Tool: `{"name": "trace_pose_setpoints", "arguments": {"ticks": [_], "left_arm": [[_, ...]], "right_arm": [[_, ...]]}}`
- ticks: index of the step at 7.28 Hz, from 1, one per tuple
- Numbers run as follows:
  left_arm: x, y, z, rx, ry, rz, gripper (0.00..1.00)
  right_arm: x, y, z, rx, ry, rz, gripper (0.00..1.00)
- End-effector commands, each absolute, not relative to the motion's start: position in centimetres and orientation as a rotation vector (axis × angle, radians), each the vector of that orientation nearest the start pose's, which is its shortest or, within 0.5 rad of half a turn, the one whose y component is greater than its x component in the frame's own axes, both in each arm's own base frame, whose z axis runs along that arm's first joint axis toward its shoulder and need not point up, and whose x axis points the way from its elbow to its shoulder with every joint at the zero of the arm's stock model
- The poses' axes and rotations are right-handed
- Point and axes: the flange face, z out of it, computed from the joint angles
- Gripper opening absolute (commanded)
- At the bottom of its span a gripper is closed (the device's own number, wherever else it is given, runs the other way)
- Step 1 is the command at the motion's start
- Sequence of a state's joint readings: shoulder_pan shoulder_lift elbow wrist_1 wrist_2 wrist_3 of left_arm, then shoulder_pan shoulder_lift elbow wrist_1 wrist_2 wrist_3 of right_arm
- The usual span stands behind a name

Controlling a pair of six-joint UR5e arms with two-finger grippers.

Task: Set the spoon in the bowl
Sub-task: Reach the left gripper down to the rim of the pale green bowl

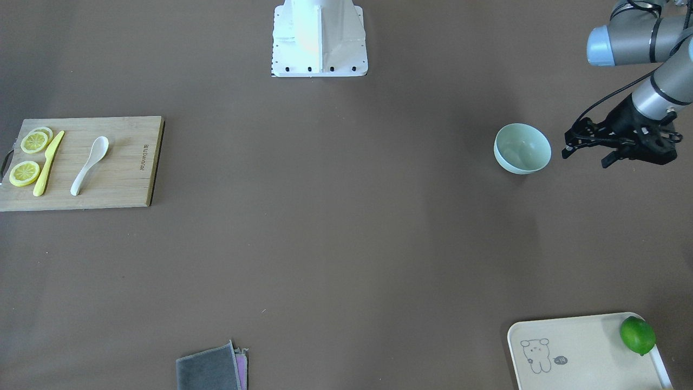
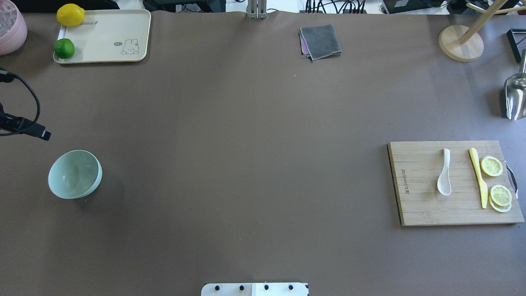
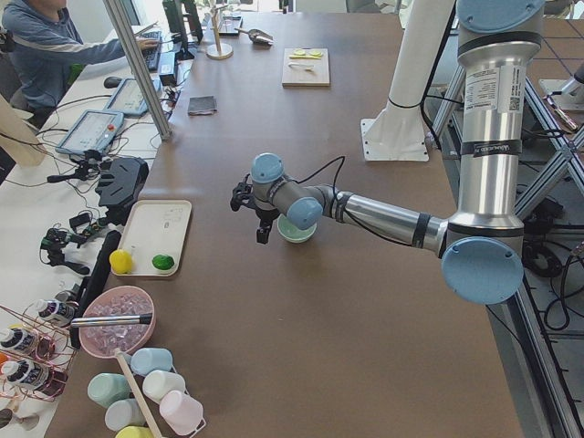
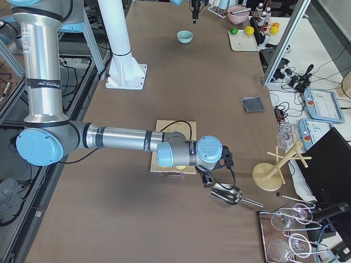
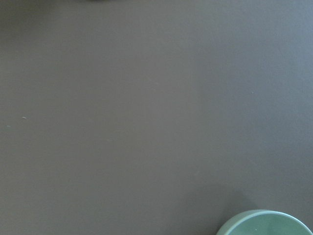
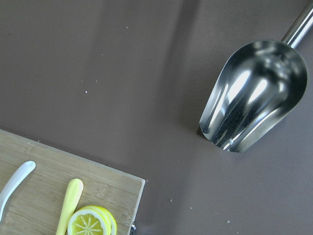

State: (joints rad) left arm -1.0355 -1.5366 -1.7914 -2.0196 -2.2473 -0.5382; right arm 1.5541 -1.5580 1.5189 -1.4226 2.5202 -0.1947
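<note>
The white spoon (image 2: 444, 172) lies on a wooden cutting board (image 2: 419, 205) at the table's right side, scoop toward the robot; its handle shows in the right wrist view (image 6: 14, 183). The mint-green bowl (image 2: 74, 174) stands empty at the left side of the table. My left gripper (image 1: 584, 157) hovers beside the bowl (image 1: 522, 148), apart from it, with fingers spread and empty. My right gripper (image 4: 207, 181) shows only in the exterior right view, beyond the board's end near a metal scoop; it is open.
A yellow knife (image 2: 478, 176) and lemon slices (image 2: 492, 166) share the board. A cream tray (image 2: 102, 41) with a lime (image 2: 64, 48) and a lemon (image 2: 70, 15) sits far left. A grey cloth (image 2: 320, 42), wooden stand (image 2: 460, 43) and metal scoop (image 2: 515, 96) lie along the far and right edges.
</note>
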Motion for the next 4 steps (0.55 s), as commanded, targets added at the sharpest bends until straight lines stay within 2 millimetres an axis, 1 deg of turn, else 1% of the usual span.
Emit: {"name": "trace_pose_setpoints", "arguments": {"ticks": [1, 2, 3, 4], "left_arm": [[22.4, -42.9, 54.5, 0.249, 0.849, 0.302, 0.98], [22.9, -42.7, 56.2, 0.248, 0.851, 0.315, 0.97], [23.7, -42.7, 56.9, 0.267, 0.870, 0.327, 0.92], [24.1, -42.4, 56.7, 0.266, 0.881, 0.336, 0.85]], "right_arm": [[3.4, -50.9, 64.3, 0.179, -0.940, -0.243, 1.00], [3.4, -50.8, 64.5, 0.175, -0.942, -0.239, 1.00], [3.4, -50.7, 64.6, 0.170, -0.945, -0.235, 1.00], [3.2, -50.7, 64.5, 0.169, -0.952, -0.235, 1.00]]}}
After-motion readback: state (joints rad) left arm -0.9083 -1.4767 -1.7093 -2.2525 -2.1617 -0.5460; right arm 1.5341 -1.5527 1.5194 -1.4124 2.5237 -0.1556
